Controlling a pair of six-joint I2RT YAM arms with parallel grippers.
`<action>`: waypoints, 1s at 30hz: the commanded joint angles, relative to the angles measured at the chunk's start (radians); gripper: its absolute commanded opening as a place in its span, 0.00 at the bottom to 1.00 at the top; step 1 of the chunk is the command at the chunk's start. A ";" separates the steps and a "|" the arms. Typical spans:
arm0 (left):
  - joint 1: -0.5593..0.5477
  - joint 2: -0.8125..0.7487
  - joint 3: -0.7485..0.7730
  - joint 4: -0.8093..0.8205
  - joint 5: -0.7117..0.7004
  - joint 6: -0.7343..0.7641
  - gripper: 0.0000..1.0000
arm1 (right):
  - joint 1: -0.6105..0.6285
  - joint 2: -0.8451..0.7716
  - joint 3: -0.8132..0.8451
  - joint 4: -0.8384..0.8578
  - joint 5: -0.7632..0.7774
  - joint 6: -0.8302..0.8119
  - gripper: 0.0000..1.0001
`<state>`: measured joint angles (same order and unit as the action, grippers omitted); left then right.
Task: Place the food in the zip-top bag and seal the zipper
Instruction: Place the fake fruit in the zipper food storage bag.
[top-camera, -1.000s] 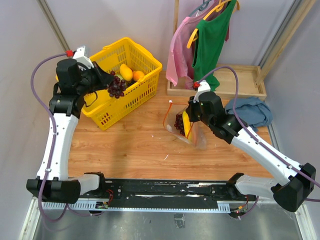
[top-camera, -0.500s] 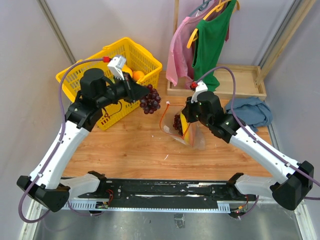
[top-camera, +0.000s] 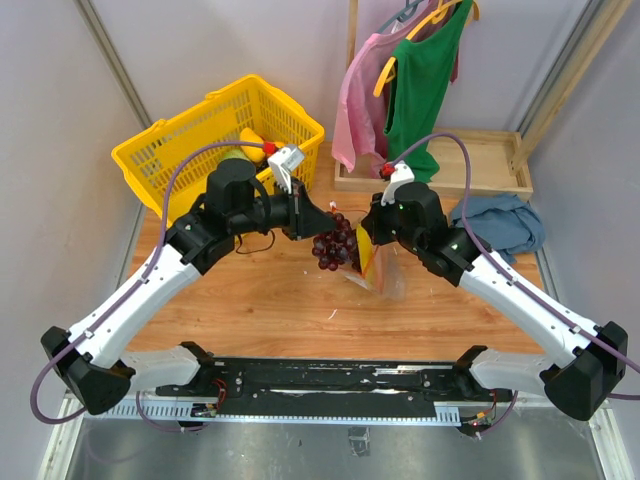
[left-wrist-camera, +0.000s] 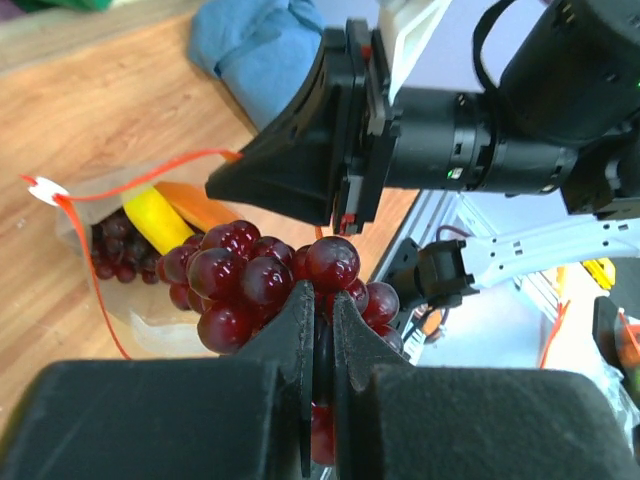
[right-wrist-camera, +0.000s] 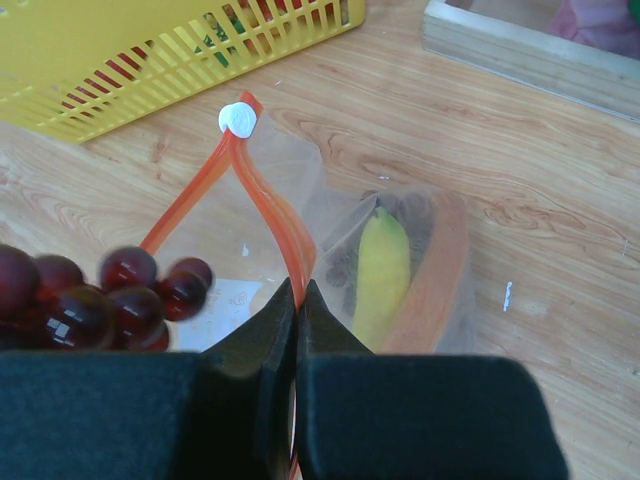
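My left gripper (top-camera: 322, 230) (left-wrist-camera: 320, 300) is shut on a dark purple grape bunch (top-camera: 336, 244) (left-wrist-camera: 250, 275) and holds it in the air right at the open mouth of the clear zip-top bag (top-camera: 384, 272) (left-wrist-camera: 150, 325). My right gripper (top-camera: 366, 240) (right-wrist-camera: 297, 290) is shut on the red-orange zipper (right-wrist-camera: 268, 198) (left-wrist-camera: 150, 162) and holds the bag's mouth up and open. Inside the bag are a yellow piece (right-wrist-camera: 384, 265) (left-wrist-camera: 158, 215), a long orange-brown piece (right-wrist-camera: 440, 275) (left-wrist-camera: 195, 203) and more dark grapes (left-wrist-camera: 118, 250). The held grapes show at the left of the right wrist view (right-wrist-camera: 90, 300).
A yellow basket (top-camera: 190, 150) with more produce stands at the back left. A wooden tray (top-camera: 480, 165) with hanging clothes (top-camera: 425, 70) is at the back right, and a blue cloth (top-camera: 500, 222) lies beside the right arm.
My left arm has swung right from the yellow basket, carrying the grape bunch over the table to the bag's mouth. My right gripper has kept hold of the zipper edge.
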<state>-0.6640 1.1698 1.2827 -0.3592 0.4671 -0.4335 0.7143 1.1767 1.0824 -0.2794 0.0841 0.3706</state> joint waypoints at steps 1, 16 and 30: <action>-0.018 -0.001 -0.055 0.075 0.064 -0.041 0.00 | 0.016 -0.014 -0.002 0.074 -0.026 0.016 0.01; -0.020 0.134 -0.052 0.192 -0.100 -0.167 0.00 | 0.023 -0.020 -0.019 0.097 -0.096 -0.001 0.01; -0.008 0.123 -0.099 0.182 -0.278 -0.241 0.00 | 0.025 -0.027 -0.027 0.112 -0.101 0.009 0.01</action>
<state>-0.6754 1.3102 1.1870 -0.2256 0.2272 -0.6559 0.7219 1.1755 1.0603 -0.2260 -0.0013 0.3706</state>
